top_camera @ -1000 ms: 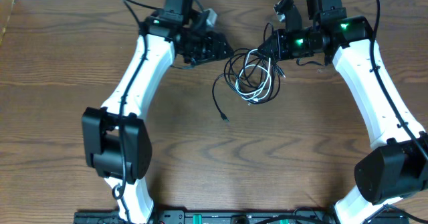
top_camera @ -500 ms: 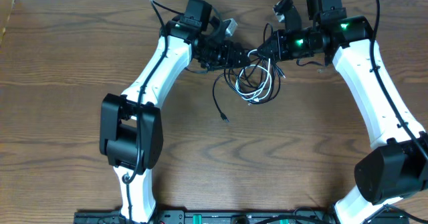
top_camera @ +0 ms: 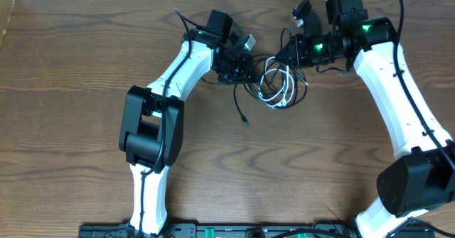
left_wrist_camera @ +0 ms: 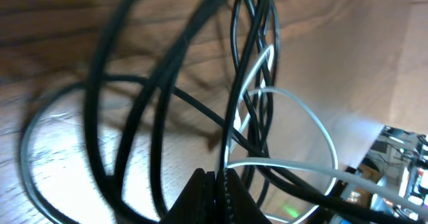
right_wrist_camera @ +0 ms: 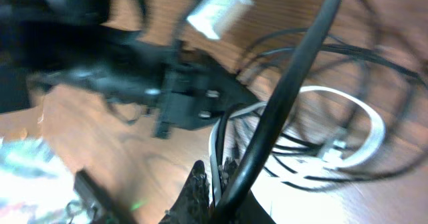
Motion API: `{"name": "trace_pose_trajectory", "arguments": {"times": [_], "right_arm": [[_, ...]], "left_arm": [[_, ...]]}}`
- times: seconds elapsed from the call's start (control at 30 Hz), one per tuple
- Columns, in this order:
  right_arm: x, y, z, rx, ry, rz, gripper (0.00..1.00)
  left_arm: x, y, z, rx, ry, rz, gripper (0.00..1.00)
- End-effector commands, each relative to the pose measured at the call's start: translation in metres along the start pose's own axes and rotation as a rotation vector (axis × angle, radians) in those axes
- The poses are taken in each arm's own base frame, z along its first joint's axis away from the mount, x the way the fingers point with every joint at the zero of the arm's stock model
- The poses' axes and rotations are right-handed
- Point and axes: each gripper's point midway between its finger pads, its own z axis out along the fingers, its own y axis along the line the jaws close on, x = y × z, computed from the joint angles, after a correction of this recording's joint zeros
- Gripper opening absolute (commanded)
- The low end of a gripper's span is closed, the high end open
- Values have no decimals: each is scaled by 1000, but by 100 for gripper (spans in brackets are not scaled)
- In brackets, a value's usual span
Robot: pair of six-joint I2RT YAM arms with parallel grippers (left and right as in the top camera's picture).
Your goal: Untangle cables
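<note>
Cables (top_camera: 279,87) — lying bunched in loose loops between the two sets of fingertips, mixing black strands with a white one. Probably best drawing the left gripper (top_camera: 249,69) slowly away from the right gripper (top_camera: 280,53), watching for a loop cinching instead of sliding free. Clenching on both sides — at the right, pinching strands between the tips; at the left, shut tight at the tangle's edge, any trapped strand impossible to confirm. Reaching inward with both arms, wrists bent, tips nearly meeting.

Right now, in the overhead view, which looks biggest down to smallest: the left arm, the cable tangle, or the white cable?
1. Left arm, by far the largest.
2. Cable tangle.
3. White cable, just a few loops within the tangle.
</note>
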Motion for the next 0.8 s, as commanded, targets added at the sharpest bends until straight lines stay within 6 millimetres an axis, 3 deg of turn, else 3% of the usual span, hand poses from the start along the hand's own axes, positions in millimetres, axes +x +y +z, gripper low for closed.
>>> {"name": "trace_pose_trajectory", "arguments": {"times": [0.0, 0.23, 0.33, 0.4, 0.57, 0.77], "right_arm": [[-5, -27, -11, 99, -33, 90, 1], [0, -37, -15, 117, -10, 55, 5], [1, -40, -14, 141, -7, 25, 15], [1, -39, -14, 140, -8, 21, 16], [0, -40, -14, 154, -12, 18, 25], [0, -41, -14, 158, -10, 19, 36]], "left_arm": [[-6, 20, -8, -88, -36, -72, 8], [-13, 38, -15, -151, -72, -93, 8], [-10, 35, -13, -149, -61, -93, 8], [-8, 29, -9, -134, -51, -83, 9], [-1, 10, 9, -126, -24, -33, 48], [2, -1, 34, -126, -12, -1, 54]]}}
